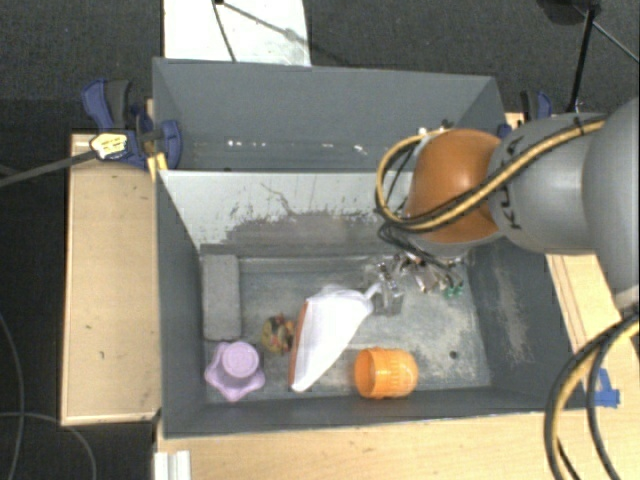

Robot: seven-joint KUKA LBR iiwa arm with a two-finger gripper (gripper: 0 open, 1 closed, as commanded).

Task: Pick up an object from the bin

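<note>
Mostly hidden under the orange wrist cover, gripper meets the upper tip of a white pouch lying mid-floor; whether it grips cannot be told; one orange tub; one lilac bottle; one indistinct brown lump; one grey block; scuffed grey bin.

light: even, overhead | glare: bin back wall | shadow: soft under arm

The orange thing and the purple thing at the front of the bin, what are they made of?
The orange round thing looks like ribbed plastic: patchy colour, slight shine. The purple spool-shaped thing is probably matte plastic or rubber, with soft rounded edges; I can't tell which.
</note>
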